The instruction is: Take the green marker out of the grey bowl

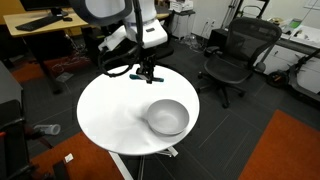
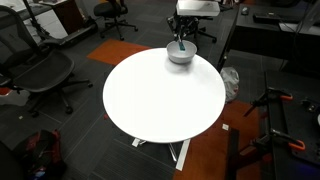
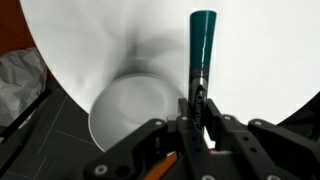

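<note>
In the wrist view my gripper (image 3: 197, 110) is shut on the green marker (image 3: 203, 40). The marker sticks out ahead of the jaws, teal end forward, over the white table (image 3: 260, 50). The grey bowl (image 3: 125, 115) lies just to its left and below, and its shiny inside looks empty. In an exterior view the gripper (image 1: 147, 71) hangs over the table's far side, apart from the bowl (image 1: 167, 117) near the front edge. In an exterior view the gripper (image 2: 181, 43) shows just above the bowl (image 2: 181, 56).
The round white table (image 1: 110, 110) stands on a single pedestal. A black office chair (image 1: 232, 60) and a wooden desk (image 1: 45, 25) stand behind it, and another chair (image 2: 40, 70) is beside it. A white plastic bag (image 2: 230, 82) lies on the floor by the table.
</note>
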